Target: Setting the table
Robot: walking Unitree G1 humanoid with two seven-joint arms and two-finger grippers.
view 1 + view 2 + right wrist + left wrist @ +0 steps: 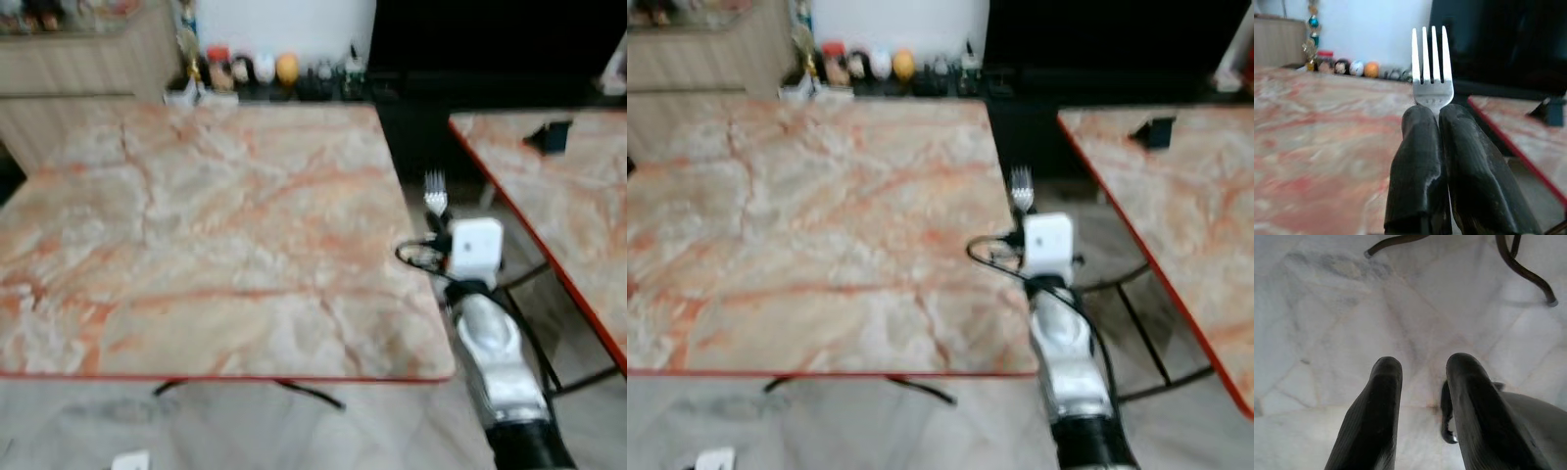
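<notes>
A silver fork (1432, 68) is held about level with its tines forward, and my right gripper (1437, 113) is shut on its handle. In the head views the fork (435, 196) and the right gripper (438, 223) sit just off the right edge of the big marble-patterned table (216, 235), about halfway along that edge. The tabletop is bare. My left gripper (1422, 369) hangs low over the pale floor with its two black fingers apart and nothing between them.
A second marble table (563, 196) with a red edge stands to the right, with a dark object (551, 137) on it. Small jars and ornaments (260, 70) line a shelf behind the big table. Dark table legs (1528, 274) curve over the floor.
</notes>
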